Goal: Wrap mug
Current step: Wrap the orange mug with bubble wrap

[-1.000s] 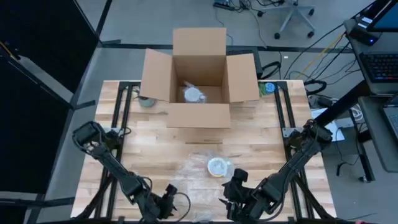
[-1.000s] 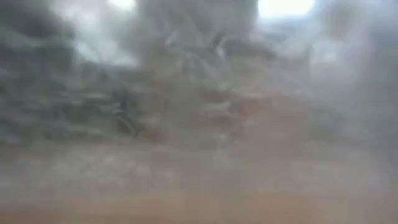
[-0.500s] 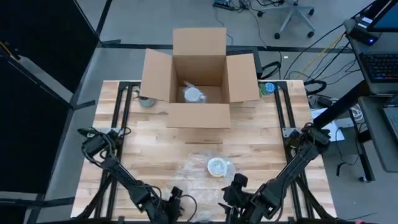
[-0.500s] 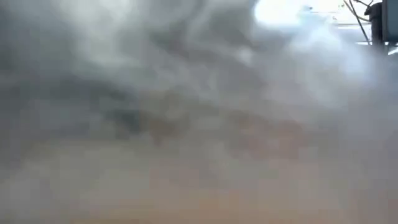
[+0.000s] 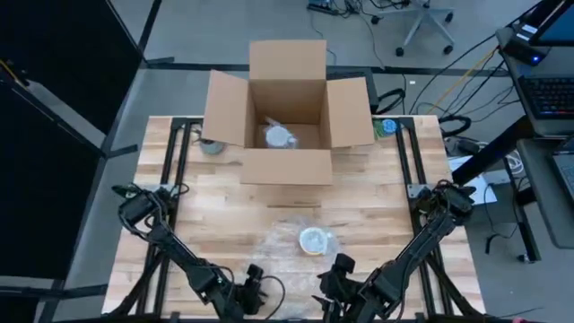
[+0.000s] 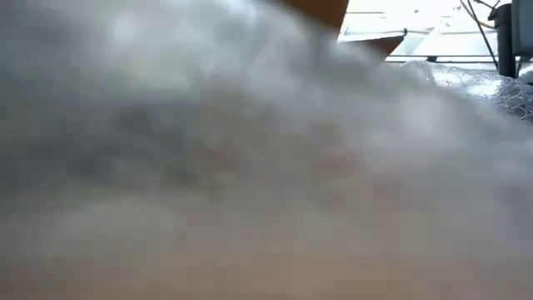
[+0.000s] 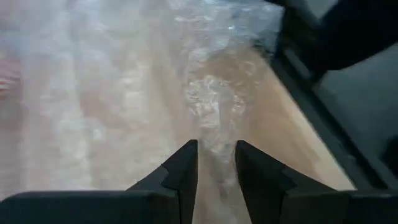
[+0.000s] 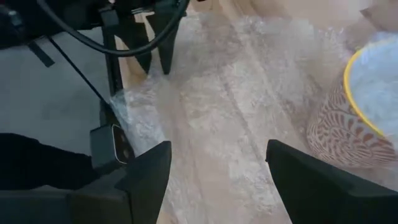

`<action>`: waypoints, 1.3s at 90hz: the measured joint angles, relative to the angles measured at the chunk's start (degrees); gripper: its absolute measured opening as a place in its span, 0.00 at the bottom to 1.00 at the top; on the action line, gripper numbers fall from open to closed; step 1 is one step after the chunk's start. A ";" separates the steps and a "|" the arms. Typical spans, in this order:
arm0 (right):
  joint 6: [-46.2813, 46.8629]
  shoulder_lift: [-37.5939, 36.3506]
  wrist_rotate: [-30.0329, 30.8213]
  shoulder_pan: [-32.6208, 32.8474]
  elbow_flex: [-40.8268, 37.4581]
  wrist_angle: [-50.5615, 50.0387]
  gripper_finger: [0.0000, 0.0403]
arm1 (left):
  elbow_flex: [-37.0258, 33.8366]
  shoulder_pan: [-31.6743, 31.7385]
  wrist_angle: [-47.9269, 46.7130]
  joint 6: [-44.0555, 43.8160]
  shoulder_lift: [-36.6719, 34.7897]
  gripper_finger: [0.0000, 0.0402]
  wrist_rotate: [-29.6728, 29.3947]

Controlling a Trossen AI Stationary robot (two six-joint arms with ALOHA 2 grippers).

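Observation:
A patterned mug point(image 5: 313, 240) with a yellow rim stands upright on a clear sheet of bubble wrap point(image 5: 280, 256) spread on the wooden table, near its front edge. My left gripper point(image 5: 260, 289) is at the wrap's near edge, open over a bunched ridge of it point(image 7: 214, 118). My right gripper point(image 5: 334, 280) stands open just on the near side of the mug point(image 8: 357, 118), over the wrap point(image 8: 236, 106), with nothing between its fingers. In the low view, blurred wrap point(image 6: 250, 167) fills almost the whole picture. My left gripper has a gathered ridge of the bubble wrap point(image 7: 216, 155) loose between its two parted fingers, at the sheet's near edge. The fingers point(image 8: 163, 59) slant down onto it from the near side. The wrap is bunched between them; the rest lies on the table under the mug.
An open cardboard box point(image 5: 287, 117) stands at the table's far middle with a wrapped object point(image 5: 280, 136) inside. A tape roll point(image 5: 213, 145) lies left of the box and a small green item point(image 5: 387, 127) to its right. Bare wood lies between the box and the mug.
My left gripper has gone toward the table's right edge along the near edge, closer to my right gripper. The bubble wrap still covers most of the low view, but the top right corner of that view has come clear. The mug has stayed put.

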 joint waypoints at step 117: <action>-9.44 -6.34 12.55 -3.80 0.07 -22.70 0.62 | 10.49 15.97 -0.33 18.59 -7.56 0.00 -7.50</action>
